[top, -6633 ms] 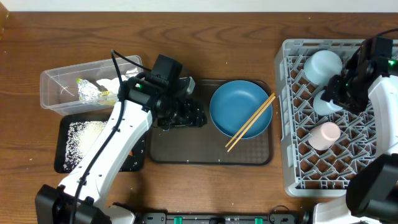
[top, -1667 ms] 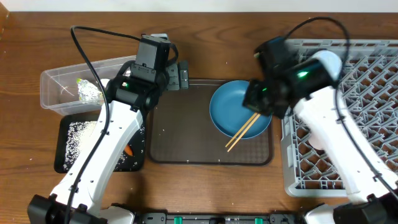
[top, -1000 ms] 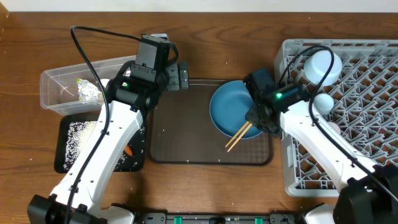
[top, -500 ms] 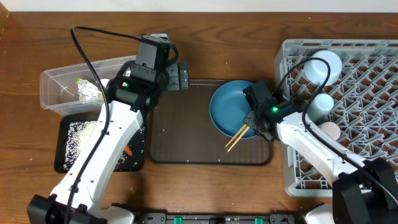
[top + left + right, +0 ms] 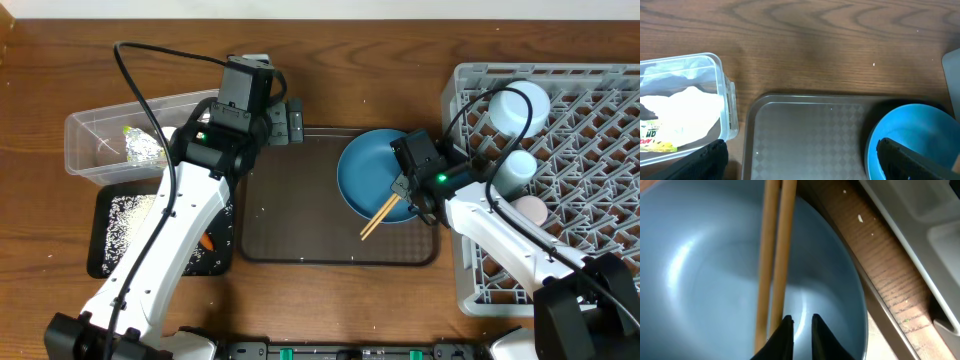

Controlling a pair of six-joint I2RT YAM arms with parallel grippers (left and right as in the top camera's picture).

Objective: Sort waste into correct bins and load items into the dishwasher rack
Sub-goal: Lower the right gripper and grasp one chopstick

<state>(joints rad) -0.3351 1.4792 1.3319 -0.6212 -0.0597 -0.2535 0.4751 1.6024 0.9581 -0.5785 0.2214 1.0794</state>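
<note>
The large blue plate [image 5: 362, 170] sits on the brown serving tray [image 5: 300, 225], with the wooden chopsticks [image 5: 378, 217] lying across its front rim. My right gripper [image 5: 403, 188] is low over the plate. In the right wrist view its jaws [image 5: 799, 321] stand a narrow gap apart with only the plate [image 5: 705, 280] showing between them. The chopsticks [image 5: 772, 255] run just left of the left finger. My left gripper [image 5: 285, 120] hangs wide open and empty over the tray's far edge. The white bowl [image 5: 520, 105], light blue cup [image 5: 515, 170] and pink cup [image 5: 530, 210] sit in the grey rack [image 5: 560, 270].
The clear tub [image 5: 95, 125] at far left holds the foil ball [image 5: 143, 148], white tissue [image 5: 685, 100] and yellow-green wrapper [image 5: 655, 139]. The black tray [image 5: 105, 262] in front of it holds rice grains and an orange carrot [image 5: 207, 242]. The rack's wall stands close right of the plate.
My right gripper has come down and left onto the plate beside the chopsticks. The chopsticks have shifted slightly left. My left arm has moved up and sideways.
</note>
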